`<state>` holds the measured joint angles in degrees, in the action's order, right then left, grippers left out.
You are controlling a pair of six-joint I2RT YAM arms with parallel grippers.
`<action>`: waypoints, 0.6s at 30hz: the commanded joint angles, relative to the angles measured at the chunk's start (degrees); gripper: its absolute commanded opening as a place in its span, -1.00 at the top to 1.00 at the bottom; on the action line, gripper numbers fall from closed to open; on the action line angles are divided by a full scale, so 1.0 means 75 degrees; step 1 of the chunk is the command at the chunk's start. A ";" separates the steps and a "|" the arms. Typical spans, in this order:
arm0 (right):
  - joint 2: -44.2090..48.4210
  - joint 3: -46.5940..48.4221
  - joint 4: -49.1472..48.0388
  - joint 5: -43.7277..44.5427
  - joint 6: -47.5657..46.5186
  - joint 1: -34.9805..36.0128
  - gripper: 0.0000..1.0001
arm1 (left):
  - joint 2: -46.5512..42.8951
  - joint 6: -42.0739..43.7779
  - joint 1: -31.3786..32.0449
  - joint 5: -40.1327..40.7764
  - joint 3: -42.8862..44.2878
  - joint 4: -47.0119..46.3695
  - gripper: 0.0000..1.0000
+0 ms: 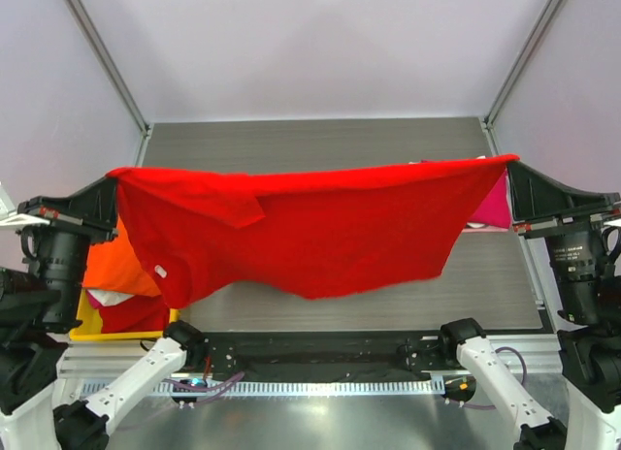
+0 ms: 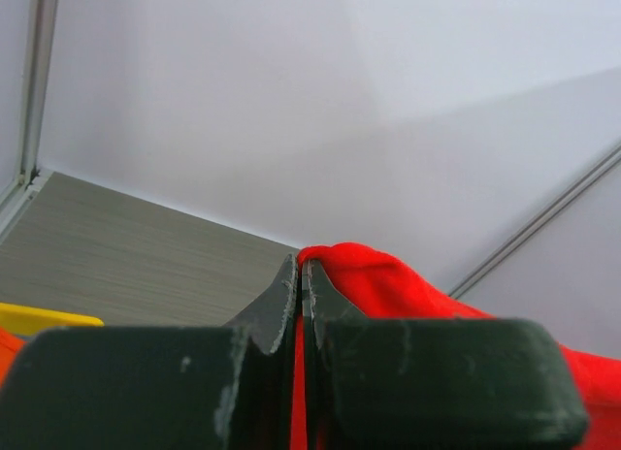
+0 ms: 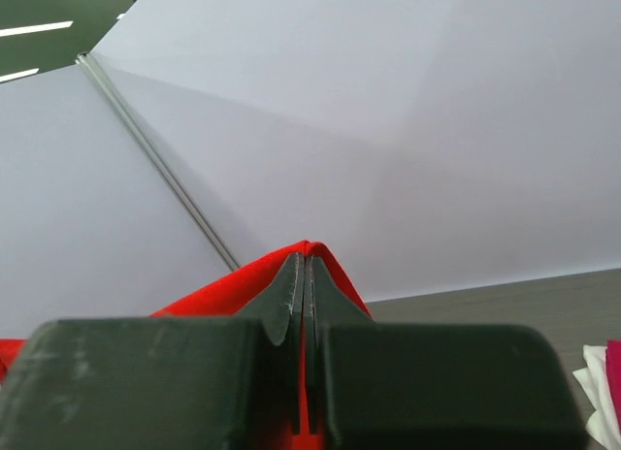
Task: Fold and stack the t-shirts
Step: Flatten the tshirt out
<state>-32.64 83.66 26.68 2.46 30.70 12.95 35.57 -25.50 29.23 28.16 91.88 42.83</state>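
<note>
A grey slatted table [image 1: 291, 140] lies inside pale walls. Your left gripper [image 1: 113, 183] and right gripper [image 1: 511, 167] each pinch one end of the red t-shirt [image 1: 320, 227], which hangs stretched between them. It is light, limp cotton, so take it by corners or hems.

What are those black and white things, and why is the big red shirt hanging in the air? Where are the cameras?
Those are two robot arms bolted to a table. One picture looks down from above; the other two come from little cameras on each wrist. The left fingers and the right fingers are pinched shut on the two ends of a red t-shirt, stretching it in the air. At the left, a yellow crate has an orange shirt on it. A pink shirt lies on the right.
</note>
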 commanded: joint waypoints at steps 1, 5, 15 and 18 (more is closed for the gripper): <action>-0.0358 0.0248 0.0099 0.0374 -0.0074 -0.0027 0.98 | 0.0541 -0.0058 -0.0031 0.0076 0.0196 -0.0892 0.99; -0.1281 0.0108 0.0146 0.0668 -0.0074 -0.0027 0.97 | 0.1674 -0.0104 -0.0031 0.0835 -0.0109 -0.1526 1.00; -0.4083 -0.0712 -0.0813 0.1101 0.0125 -0.0016 0.98 | 0.6042 -0.0572 -0.0756 0.0338 0.0932 -0.2031 0.99; -0.5300 -0.0562 -0.1516 0.1371 0.0231 -0.0063 0.98 | 0.7370 -0.1099 -0.1447 -0.0248 0.1809 -0.2031 1.00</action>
<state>-68.75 78.30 23.00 9.34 31.33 12.91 86.37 -29.39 22.79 29.76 99.66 30.68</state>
